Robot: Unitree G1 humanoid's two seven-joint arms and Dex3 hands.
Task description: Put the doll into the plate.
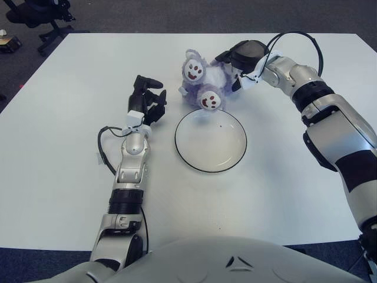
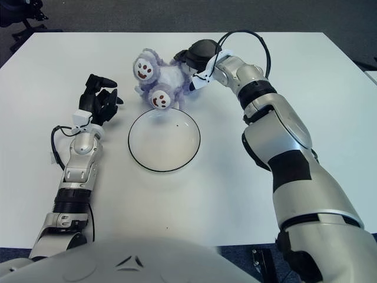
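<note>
Reaching right hand touching doll, plate just beside, unfilled

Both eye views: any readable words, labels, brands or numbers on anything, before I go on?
None: no legible text anywhere.
Doll: printed smiley faces only, no letters.
Plate: plain, dark rim line.
White tags near the right hand and the left hand: blank or too small to read.
</note>
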